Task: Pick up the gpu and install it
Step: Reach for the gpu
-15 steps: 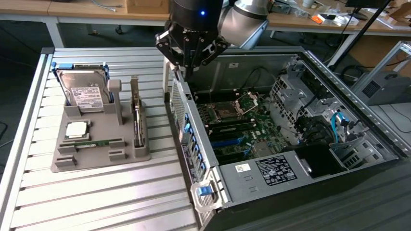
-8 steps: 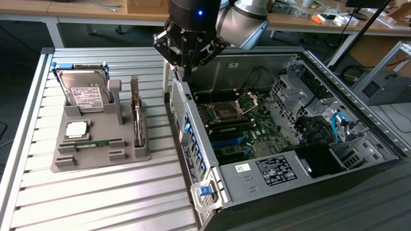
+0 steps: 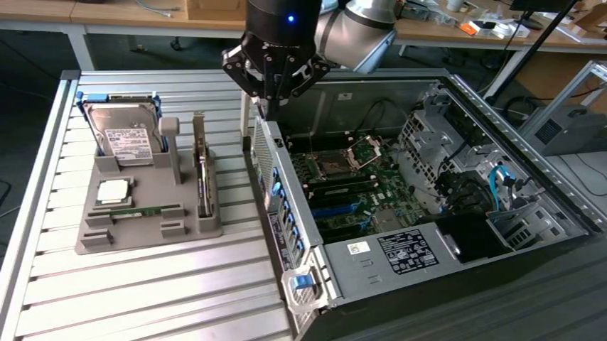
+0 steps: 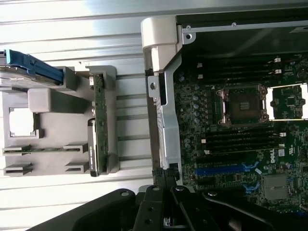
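1. The gripper (image 3: 269, 105) (image 4: 166, 179) has its fingers drawn together with nothing between them, hovering just above the left wall of the open computer case (image 3: 284, 213) (image 4: 163, 96).
2. The arm reaches down from above, wrist pointing straight down over the case edge.
3. The gpu (image 3: 201, 167) (image 4: 97, 125) stands on edge in the gray holder (image 3: 142, 224) (image 4: 48, 110), beside the case and apart from the gripper.
4. A hard drive (image 3: 128, 138) stands in the same holder.

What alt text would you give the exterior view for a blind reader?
A black robot gripper hangs over the rim of an open computer case, beside a grey holder where the gpu stands on edge next to a hard drive.
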Robot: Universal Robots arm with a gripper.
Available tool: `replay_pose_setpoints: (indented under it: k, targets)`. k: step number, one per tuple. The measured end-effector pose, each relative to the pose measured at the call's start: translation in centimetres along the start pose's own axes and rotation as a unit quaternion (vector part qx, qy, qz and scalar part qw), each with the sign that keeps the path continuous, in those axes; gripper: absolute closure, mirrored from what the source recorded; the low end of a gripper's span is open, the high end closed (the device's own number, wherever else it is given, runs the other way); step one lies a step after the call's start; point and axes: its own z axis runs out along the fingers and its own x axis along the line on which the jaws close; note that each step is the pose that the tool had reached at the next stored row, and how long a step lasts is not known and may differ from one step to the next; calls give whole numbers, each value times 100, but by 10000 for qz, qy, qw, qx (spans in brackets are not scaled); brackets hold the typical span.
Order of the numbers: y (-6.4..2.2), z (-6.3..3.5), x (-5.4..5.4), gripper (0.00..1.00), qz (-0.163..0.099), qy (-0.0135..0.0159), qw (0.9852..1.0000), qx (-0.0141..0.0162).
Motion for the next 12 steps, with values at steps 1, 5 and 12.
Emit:
replay_pose_setpoints:
  k: [1, 5, 12]
  targets:
    - [0, 0, 5, 90, 0, 0, 10000, 0]
    - [-2, -1, 33, 90, 0, 0, 10000, 0]
    - [-5, -2, 72, 90, 0, 0, 10000, 0]
